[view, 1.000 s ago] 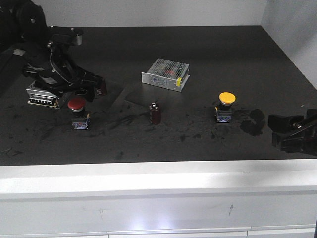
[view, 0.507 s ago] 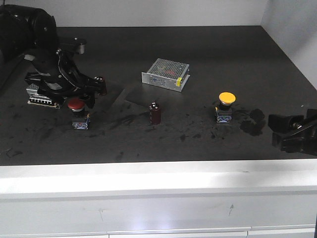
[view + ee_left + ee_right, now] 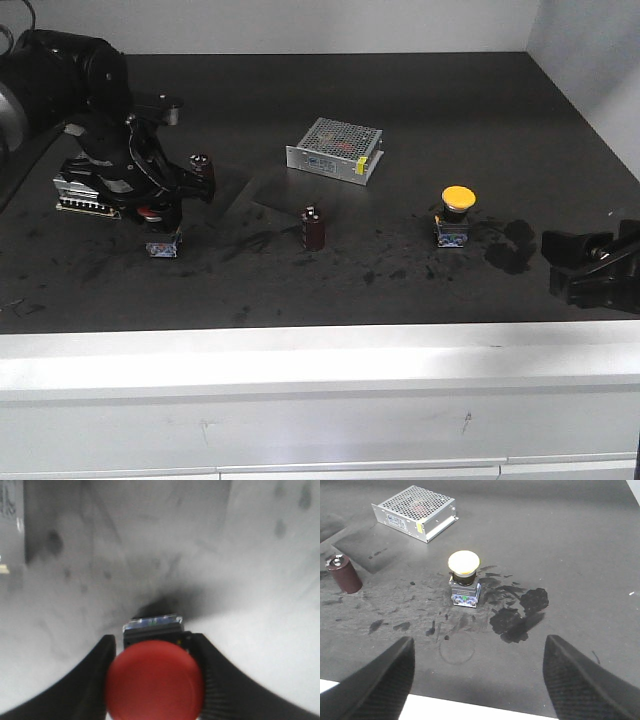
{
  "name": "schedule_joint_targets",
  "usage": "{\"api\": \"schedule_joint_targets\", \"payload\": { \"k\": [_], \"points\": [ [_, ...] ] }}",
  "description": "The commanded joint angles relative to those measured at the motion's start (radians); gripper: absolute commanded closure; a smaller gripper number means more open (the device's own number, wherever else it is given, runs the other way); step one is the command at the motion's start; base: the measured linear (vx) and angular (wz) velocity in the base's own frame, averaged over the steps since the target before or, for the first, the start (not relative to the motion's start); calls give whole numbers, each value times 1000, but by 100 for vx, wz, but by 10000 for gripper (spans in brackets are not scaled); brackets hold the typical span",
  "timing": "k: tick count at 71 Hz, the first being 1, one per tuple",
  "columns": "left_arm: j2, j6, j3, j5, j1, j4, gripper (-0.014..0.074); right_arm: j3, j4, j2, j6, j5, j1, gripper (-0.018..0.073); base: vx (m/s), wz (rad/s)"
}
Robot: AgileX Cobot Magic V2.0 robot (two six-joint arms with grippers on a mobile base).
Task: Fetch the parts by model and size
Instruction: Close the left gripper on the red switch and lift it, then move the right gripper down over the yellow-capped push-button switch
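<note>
Red-capped mushroom push-button switch (image 3: 155,680): stands upright on its blue-marked block on the black desk (image 3: 450,100), at the left of the front view.
Left hand (image 3: 158,215): its black fingers (image 3: 97,675) flank the red cap closely; I cannot tell whether they clamp it.
Yellow-capped push-button switch (image 3: 464,572): upright, right of centre.
Right hand (image 3: 477,642): fingers spread wide, raised at the right edge, apart from the yellow-capped switch.

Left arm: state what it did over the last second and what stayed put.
The left gripper came forward and down over the red push-button; its fingers now flank the cap closely, though whether they clamp it I cannot tell. The yellow push-button, maroon capacitor, perforated metal box and right gripper stayed put.
</note>
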Motion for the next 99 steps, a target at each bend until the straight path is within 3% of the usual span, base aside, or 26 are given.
{"api": "schedule_joint_targets", "payload": {
  "k": [1,29,43,66,84,99],
  "points": [
    [-93,10,-33,-55,-9,5,584,-35,-8,-4,-8,-72,-1,41,0,0],
    [-330,67,25,-140,-72,12,603,-35,-8,-4,-8,-75,-1,41,0,0],
    [-569,65,283,-320,-82,13,602,-35,-8,-4,-8,-75,-1,41,0,0],
    [-977,52,740,-516,-82,11,602,-35,33,-4,-1,-77,-1,41,0,0],
    [-1338,7,1008,-555,-82,11,602,-35,44,-4,-2,-68,-1,41,0,0],
    [-1623,1,1137,-549,-82,12,602,-35,44,-4,-5,-57,-1,41,0,0]
  ]
}}
